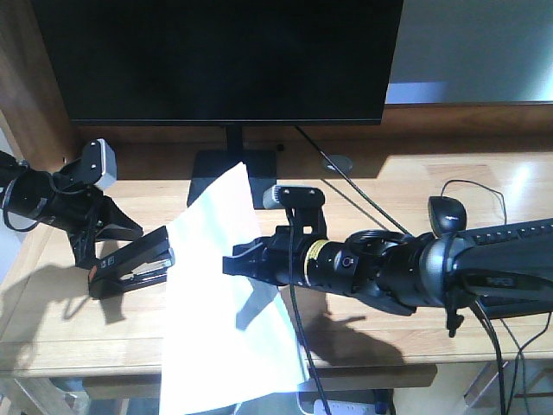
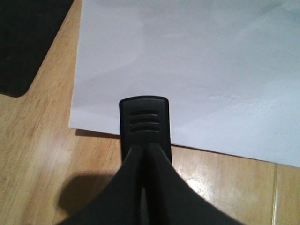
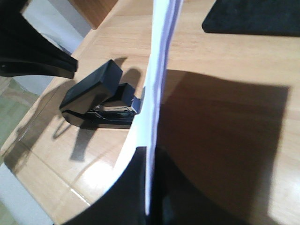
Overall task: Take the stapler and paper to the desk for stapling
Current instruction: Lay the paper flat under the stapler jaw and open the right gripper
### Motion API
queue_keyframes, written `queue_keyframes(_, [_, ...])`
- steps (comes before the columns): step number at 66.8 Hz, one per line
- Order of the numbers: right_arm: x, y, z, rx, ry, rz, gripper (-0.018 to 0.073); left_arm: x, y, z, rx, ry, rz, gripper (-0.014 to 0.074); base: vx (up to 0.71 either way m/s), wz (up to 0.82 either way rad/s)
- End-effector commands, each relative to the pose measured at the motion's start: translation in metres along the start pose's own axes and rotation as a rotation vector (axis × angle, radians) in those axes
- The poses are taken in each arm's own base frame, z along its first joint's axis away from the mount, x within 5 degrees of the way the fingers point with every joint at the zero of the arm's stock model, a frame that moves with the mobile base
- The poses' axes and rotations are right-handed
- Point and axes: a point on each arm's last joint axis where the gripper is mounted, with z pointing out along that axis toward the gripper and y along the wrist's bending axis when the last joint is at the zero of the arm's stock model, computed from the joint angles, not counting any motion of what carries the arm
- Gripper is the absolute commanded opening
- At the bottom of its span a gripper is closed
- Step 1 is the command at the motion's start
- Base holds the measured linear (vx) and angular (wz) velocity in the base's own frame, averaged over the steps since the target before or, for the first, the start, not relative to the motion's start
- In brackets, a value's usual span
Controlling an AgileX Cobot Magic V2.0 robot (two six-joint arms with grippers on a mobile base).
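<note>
The black stapler [image 1: 131, 262] sits at the left of the desk [image 1: 484, 181], its mouth at the left edge of the white paper [image 1: 226, 294]. My left gripper [image 1: 105, 246] is shut. In the left wrist view its tips [image 2: 144, 149] lie over the stapler's ridged top [image 2: 144, 119], with nothing showing between the fingers; the paper [image 2: 197, 65] lies beyond. My right gripper [image 1: 243, 262] is shut on the paper. In the right wrist view the paper [image 3: 157, 70] stands edge-on between the right gripper's [image 3: 149, 187] fingers, with the stapler [image 3: 96, 96] just to its left.
A dark monitor [image 1: 216, 60] stands at the back, its flat base [image 1: 226, 169] just behind the paper. A black mouse [image 1: 445, 212], cables [image 1: 363, 203] and a grey cable hole [image 1: 339, 162] are on the right. A wooden side panel [image 1: 26, 78] rises on the left.
</note>
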Motion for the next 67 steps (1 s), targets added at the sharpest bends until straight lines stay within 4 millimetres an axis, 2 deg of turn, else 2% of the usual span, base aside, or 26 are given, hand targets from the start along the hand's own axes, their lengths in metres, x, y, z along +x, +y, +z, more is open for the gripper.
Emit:
queue_keyframes(1, [-0.025,0.013,-0.002,-0.076,-0.119,0.015,-0.0002,-0.026,0.0,-0.02,-0.046,-0.07,0.021,-0.0007,0.0,0.0])
queue_keyframes(13, [-0.032,0.011,0.016,-0.087,-0.133,0.018,-0.0002,-0.026,0.0,-0.02,-0.046,-0.07,0.021,-0.0007,0.0,0.0])
queue_keyframes(26, [-0.039,0.006,0.035,-0.097,-0.16,0.11,-0.0002,-0.026,0.0,-0.02,-0.046,-0.07,0.021,-0.0007,0.0,0.0])
queue_keyframes(44, [-0.039,0.0,0.058,-0.13,-0.166,0.196,0.002,-0.026,0.0,-0.02,-0.046,-0.07,0.021,-0.0007,0.0,0.0])
queue_keyframes(55, [-0.037,-0.003,0.06,-0.114,-0.156,0.195,0.0108,-0.026,0.0,-0.02,-0.046,-0.07,0.021,-0.0007,0.0,0.0])
queue_keyframes(67, [-0.036,-0.007,0.06,-0.076,-0.141,0.164,0.03,-0.026,0.0,-0.02,-0.046,-0.07,0.021,-0.0007,0.0,0.0])
